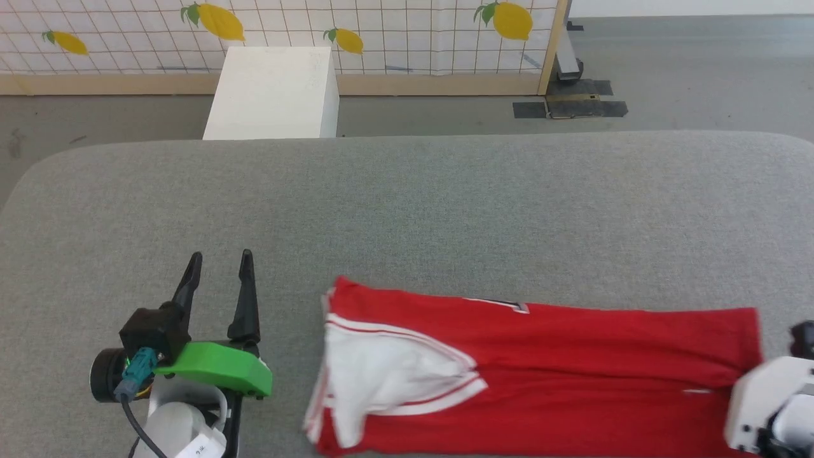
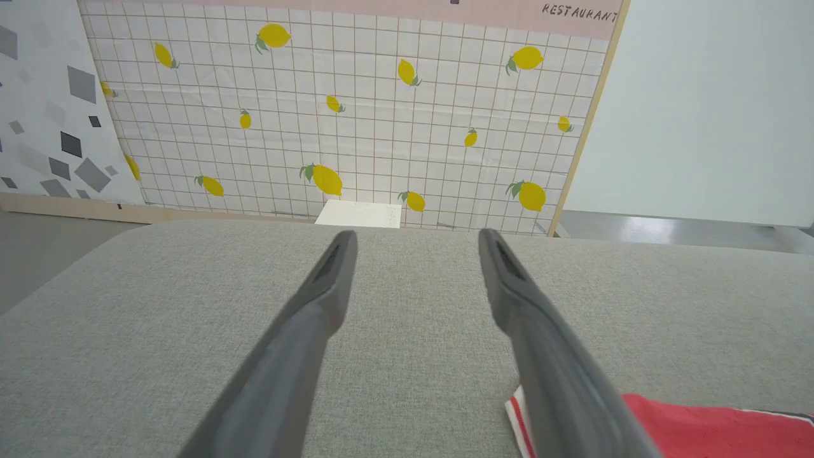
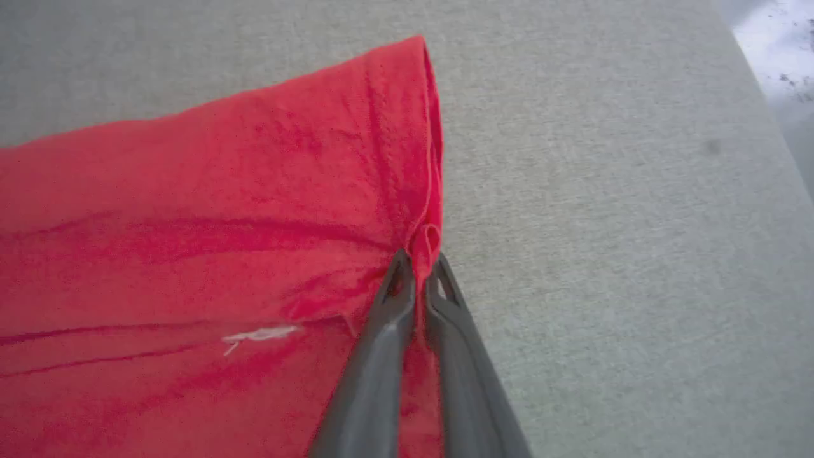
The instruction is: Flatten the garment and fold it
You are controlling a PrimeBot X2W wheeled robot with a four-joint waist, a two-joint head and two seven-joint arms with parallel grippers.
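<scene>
1. Grey fabric-covered tabletop is filling the foreground. A lemon-print grid panel and a white box are sitting on the floor behind it.
2. Garment is lying as a long red band along the near edge of the tabletop. Its white sleeve is lying on top at the left end, and a sliver of black print is peeking out at the far edge.
3. Right gripper is working at the garment's right end. Its jaws are pinching shut on a small bunch of the red hem edge.
4. Left gripper is hanging over bare tabletop just left of the garment. Its jaws are standing spread apart and holding nothing, clear of the cloth.
5. Step, my read: the lengthwise fold is looking done, with creases showing near the hem. The crosswise fold is starting from the hem end.
6. Next move, my read:
   - The right arm is needing to lift the hem and carry it left toward the sleeve end, low and level so the layers are not sliding apart.
   - The left gripper is needing to pin the sleeve end or take the near corner.
7. Count:
   - one garment, with one sleeve showing
   - two grippers
   - one box
   - four lemons in the head view
</scene>
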